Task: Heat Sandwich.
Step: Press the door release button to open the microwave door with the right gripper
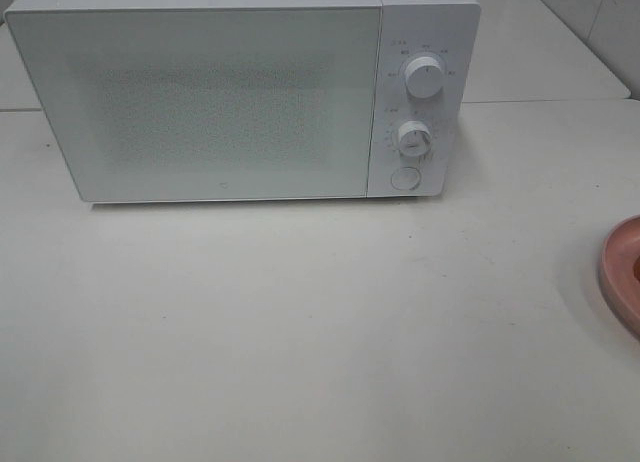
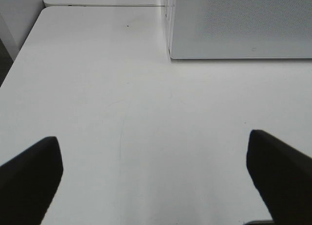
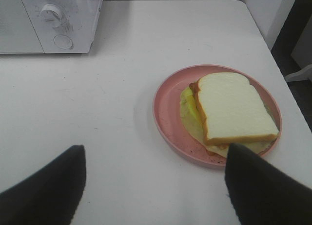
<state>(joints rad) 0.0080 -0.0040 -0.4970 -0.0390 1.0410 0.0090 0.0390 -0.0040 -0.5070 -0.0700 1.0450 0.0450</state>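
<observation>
The sandwich (image 3: 233, 113), white bread with tan crust and pale green filling, lies on a round pink plate (image 3: 168, 118) in the right wrist view. Only that plate's rim (image 1: 622, 272) shows at the right edge of the exterior high view. My right gripper (image 3: 156, 186) hovers open over the table, its fingers (image 3: 44, 191) wide apart, with the plate just ahead of it. My left gripper (image 2: 156, 181) is open and empty over bare table. The white microwave (image 1: 240, 92) stands at the back with its door shut. Neither arm shows in the exterior high view.
The microwave has two knobs (image 1: 424, 78) and a round button (image 1: 405, 178) on its right panel. The table's right edge (image 3: 273, 54) runs close beyond the plate. A second table (image 1: 560, 42) adjoins behind.
</observation>
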